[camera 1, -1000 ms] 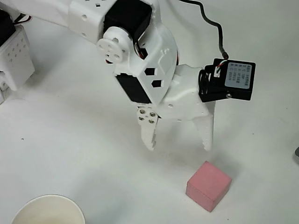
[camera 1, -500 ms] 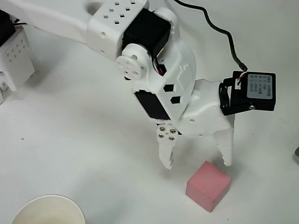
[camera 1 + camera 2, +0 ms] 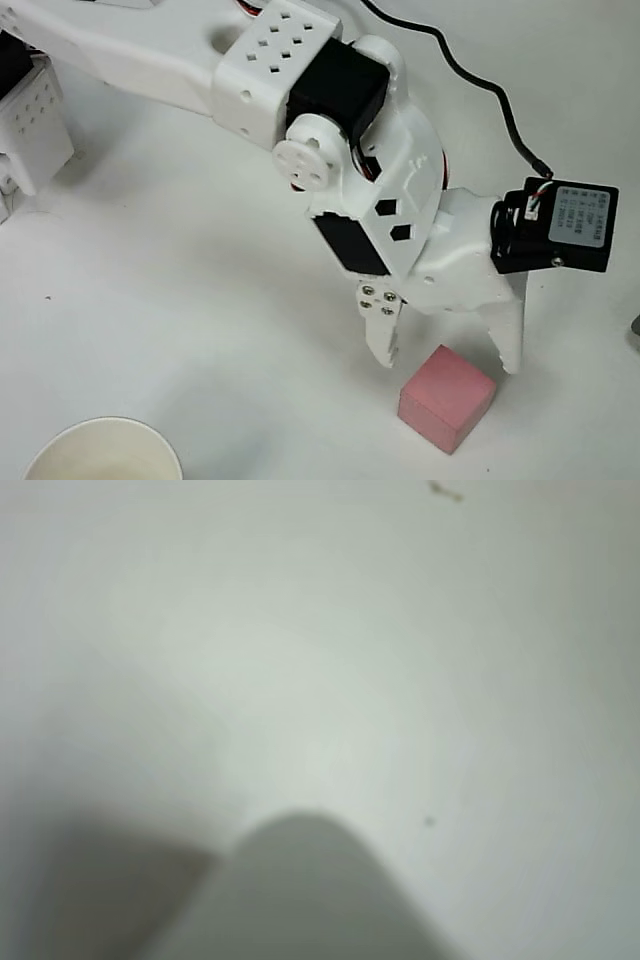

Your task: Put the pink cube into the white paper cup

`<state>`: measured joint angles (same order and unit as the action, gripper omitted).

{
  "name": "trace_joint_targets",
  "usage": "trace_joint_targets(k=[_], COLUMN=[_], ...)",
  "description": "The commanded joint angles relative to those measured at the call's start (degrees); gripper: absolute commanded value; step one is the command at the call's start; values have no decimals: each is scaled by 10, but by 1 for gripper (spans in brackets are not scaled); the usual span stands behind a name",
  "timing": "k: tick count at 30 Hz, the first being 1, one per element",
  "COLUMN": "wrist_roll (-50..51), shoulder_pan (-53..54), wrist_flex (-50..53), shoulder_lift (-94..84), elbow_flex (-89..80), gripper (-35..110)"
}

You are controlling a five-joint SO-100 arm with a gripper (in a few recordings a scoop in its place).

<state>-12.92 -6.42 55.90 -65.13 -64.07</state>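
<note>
While hovering over white table (image 3: 150,300), gripper (image 3: 448,358) spread wide, grasping nothing. Fingertips just above far top edge of pink cube (image 3: 447,398) in overhead view, one tip off each upper corner, contact unclear. Pink cube flat on table near bottom edge, right of centre. White paper cup (image 3: 103,451) at bottom-left edge, upright, cut off by frame, well apart from cube. Wrist view blurred: one finger (image 3: 300,900) over bare table.

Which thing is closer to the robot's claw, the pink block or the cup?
The pink cube, just below the open gripper; the white paper cup sits far off at bottom left.
</note>
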Motion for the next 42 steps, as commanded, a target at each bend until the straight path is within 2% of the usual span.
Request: trace_joint_targets(k=[1,6,8,10,11,17,20,22,33,39,42], wrist_roll=[5,9,7,8,10,21,26,26,32,5,-1], shoulder_pan=[-3,-3,-3,-4,-4,0,0,0,0,1,3], wrist_flex=[43,163,242,336,355,395,396,396,409,407,407], shoulder_lift=[7,128,221,356,373,375,375,374,382,387,389], elbow_flex=[114,325,500,761,795,796,796,796,797,798,798], gripper=[46,46,46,46,46,45,31,26,27,41,42])
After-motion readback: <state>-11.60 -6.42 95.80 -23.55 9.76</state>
